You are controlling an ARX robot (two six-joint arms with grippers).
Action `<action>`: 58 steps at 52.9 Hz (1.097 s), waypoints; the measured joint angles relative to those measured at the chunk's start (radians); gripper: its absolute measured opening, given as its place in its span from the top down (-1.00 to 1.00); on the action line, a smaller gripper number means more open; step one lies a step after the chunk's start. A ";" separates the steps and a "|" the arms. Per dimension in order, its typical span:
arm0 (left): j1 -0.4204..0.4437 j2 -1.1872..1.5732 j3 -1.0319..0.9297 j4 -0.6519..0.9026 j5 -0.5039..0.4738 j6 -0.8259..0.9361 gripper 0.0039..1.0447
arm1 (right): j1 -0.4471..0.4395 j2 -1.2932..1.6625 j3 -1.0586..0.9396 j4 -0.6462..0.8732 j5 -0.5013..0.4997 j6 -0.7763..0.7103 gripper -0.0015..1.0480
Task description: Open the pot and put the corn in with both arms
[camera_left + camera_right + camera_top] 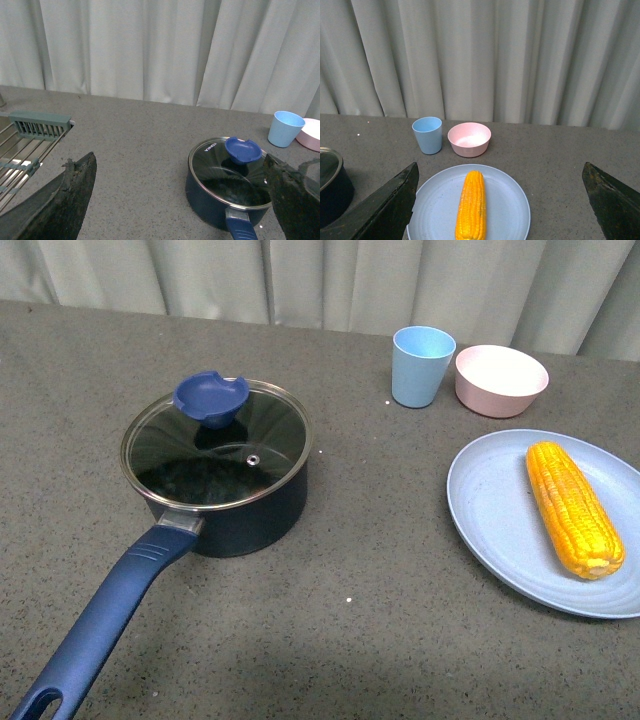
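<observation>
The dark navy pot [240,510] stands left of centre on the grey table, its long blue handle [105,625] pointing to the near left. A glass lid [215,445] with a blue knob [211,397] covers it. The corn [573,507] lies on a light blue plate [490,505] at the right. Neither arm shows in the front view. My left gripper [180,170] is open, hanging above and short of the pot [220,200]. My right gripper [500,172] is open too, short of the corn [471,205] and its plate [507,207].
A light blue cup [421,365] and a pink bowl [500,379] stand at the back right, by the curtain. A wire rack [25,142] shows at the edge of the left wrist view, away from the pot.
</observation>
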 joint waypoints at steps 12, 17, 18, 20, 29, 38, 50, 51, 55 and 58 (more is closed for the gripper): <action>0.000 0.000 0.000 0.000 0.000 0.000 -0.88 | 0.000 0.000 0.000 0.000 0.000 0.000 -0.83; 0.000 0.000 0.000 0.000 0.000 0.000 -0.88 | 0.000 0.000 0.000 0.000 0.000 0.000 -0.83; 0.000 0.000 0.000 0.000 0.000 0.000 -0.88 | 0.000 0.000 0.000 0.000 0.000 0.000 -0.83; 0.000 0.000 0.000 0.000 0.000 0.000 -0.88 | 0.000 0.000 0.000 0.000 0.000 0.000 -0.83; 0.000 0.000 0.000 0.000 0.000 0.000 -0.88 | 0.000 0.000 0.000 0.000 0.000 0.000 -0.83; 0.000 0.000 0.000 0.000 0.000 0.000 -0.88 | 0.000 0.000 0.000 0.000 0.000 0.000 -0.83; 0.000 0.000 0.000 0.000 0.000 0.000 -0.88 | 0.000 0.000 0.000 0.000 0.000 0.000 -0.83; 0.000 0.000 0.000 0.000 0.000 0.000 -0.88 | 0.000 0.000 0.000 0.000 0.000 0.000 -0.83; 0.000 0.000 0.000 0.000 0.000 0.000 -0.88 | 0.000 0.000 0.000 0.000 0.000 0.000 -0.83; 0.000 0.000 0.000 0.000 0.000 0.000 -0.88 | 0.000 0.000 0.000 0.000 0.000 0.000 -0.83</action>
